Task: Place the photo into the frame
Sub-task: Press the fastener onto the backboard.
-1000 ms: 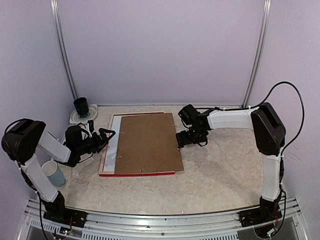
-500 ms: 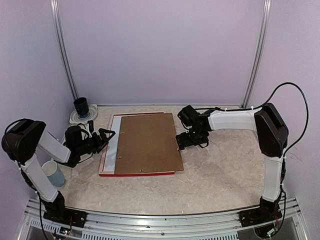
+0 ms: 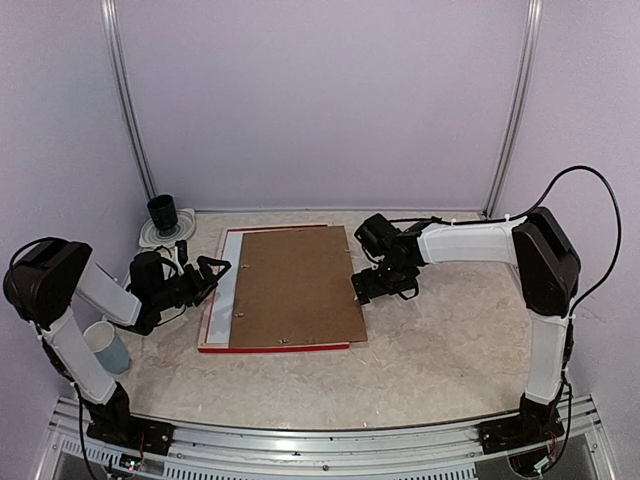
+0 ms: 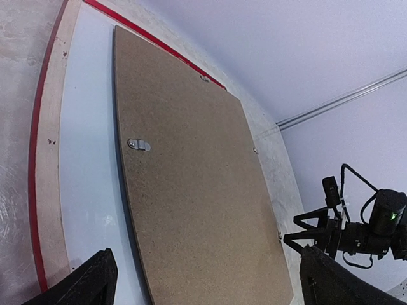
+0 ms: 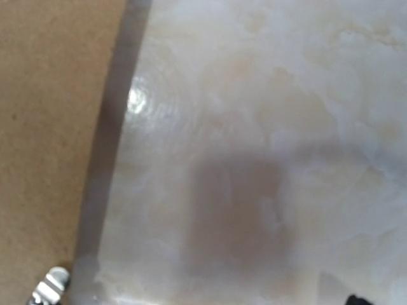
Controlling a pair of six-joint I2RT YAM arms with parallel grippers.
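Note:
The frame (image 3: 212, 312) lies face down left of centre, its red edge and pale wood back showing; it also shows in the left wrist view (image 4: 35, 159). A white sheet (image 3: 228, 268) lies in it, and the plain brown backing board (image 3: 295, 285) lies on top, shifted right and overhanging the frame's right side. The photo is hidden. My left gripper (image 3: 215, 268) is open and empty at the frame's left edge, its fingers (image 4: 95, 279) spread wide. My right gripper (image 3: 364, 285) is open and empty, low over the table just beside the board's right edge (image 5: 51, 127).
A black cup (image 3: 162, 212) stands on a white disc at the back left corner. A pale blue cup (image 3: 108, 346) stands near the left arm's base. A metal clip (image 5: 51, 283) sits on the board's edge. Marbled table (image 3: 450, 330) lies to the right.
My right gripper has shifted slightly toward the near side along the board's right edge. The left arm, the frame and the board have not moved.

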